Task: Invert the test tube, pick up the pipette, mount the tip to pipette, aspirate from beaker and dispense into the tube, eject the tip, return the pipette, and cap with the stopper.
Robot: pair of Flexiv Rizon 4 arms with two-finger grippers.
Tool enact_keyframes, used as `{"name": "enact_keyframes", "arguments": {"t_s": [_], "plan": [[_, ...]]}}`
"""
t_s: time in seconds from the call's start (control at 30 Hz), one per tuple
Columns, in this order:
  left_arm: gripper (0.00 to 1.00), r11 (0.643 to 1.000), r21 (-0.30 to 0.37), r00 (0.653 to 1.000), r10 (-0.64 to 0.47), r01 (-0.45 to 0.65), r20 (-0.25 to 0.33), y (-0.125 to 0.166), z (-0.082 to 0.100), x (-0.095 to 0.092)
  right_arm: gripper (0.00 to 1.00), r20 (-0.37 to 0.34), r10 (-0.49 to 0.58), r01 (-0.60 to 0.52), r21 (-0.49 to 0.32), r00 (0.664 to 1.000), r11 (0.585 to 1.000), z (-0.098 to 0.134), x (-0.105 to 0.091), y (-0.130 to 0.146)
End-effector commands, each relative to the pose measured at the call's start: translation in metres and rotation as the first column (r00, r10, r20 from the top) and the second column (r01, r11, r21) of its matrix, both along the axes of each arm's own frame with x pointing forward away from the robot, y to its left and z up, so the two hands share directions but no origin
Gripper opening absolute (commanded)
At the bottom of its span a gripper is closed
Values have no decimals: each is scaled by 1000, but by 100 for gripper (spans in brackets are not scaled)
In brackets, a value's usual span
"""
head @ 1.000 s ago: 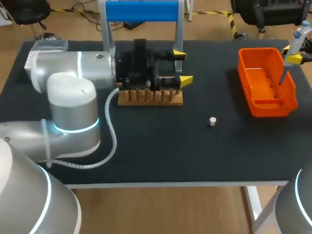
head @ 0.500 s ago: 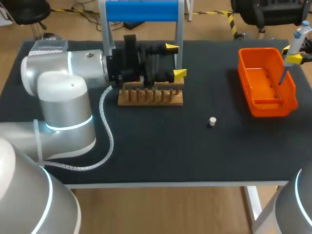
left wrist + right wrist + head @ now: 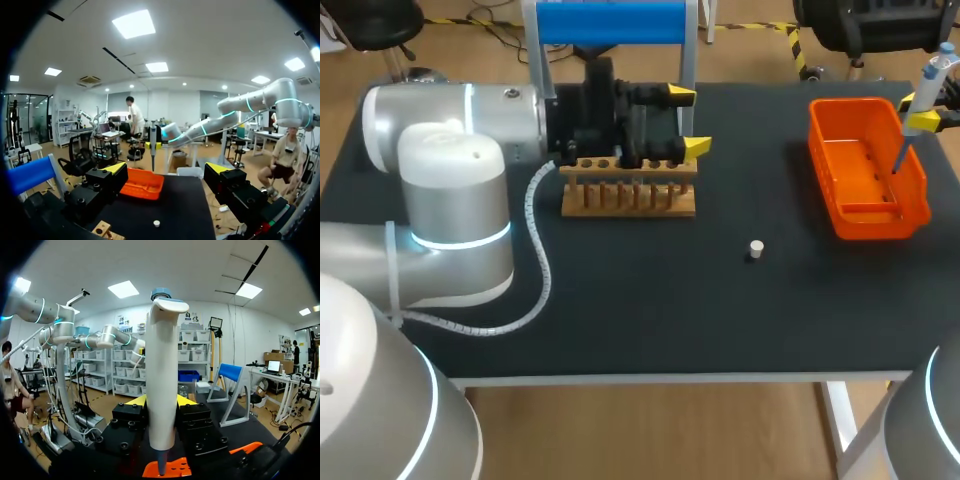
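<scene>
Pipette [image 3: 932, 75], pinched in the right hand [image 3: 923, 120] over the orange bin [image 3: 875, 220], may drop its tip [image 3: 900, 155] outside it; the spread left hand [image 3: 688, 121] could clip the rack [image 3: 630, 198].

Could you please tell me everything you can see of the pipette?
The pipette has a smooth white, plastic-looking body with a bluish cap on a hooked head, tapering to a thin grey-blue lower end. It stands nearly upright, clamped from two sides by the right gripper. In the head view its thin end hangs over the orange bin at the table's far right.
</scene>
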State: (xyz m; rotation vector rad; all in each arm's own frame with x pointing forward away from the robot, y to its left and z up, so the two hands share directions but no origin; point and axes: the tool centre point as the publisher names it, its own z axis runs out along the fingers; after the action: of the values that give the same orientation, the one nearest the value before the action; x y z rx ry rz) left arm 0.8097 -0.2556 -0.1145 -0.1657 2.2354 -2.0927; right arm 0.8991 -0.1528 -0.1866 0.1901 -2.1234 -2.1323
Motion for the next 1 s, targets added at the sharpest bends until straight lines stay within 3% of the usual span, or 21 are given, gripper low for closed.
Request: {"name": "enact_keyframes", "arguments": {"t_s": [0.03, 0.63, 1.0], "plan": [[100, 1000, 2, 1000, 6, -6, -1, -2, 0, -1, 0, 0, 5, -5, -3, 1000, 1000, 1, 1, -1], [100, 1000, 2, 1000, 6, -6, -1, -2, 0, -1, 0, 0, 5, -5, -3, 1000, 1000, 1, 1, -1], [100, 1000, 2, 1000, 6, -6, -1, -2, 0, -1, 0, 18, -61, 62, -25, 998, 998, 29, -34, 73]]}}
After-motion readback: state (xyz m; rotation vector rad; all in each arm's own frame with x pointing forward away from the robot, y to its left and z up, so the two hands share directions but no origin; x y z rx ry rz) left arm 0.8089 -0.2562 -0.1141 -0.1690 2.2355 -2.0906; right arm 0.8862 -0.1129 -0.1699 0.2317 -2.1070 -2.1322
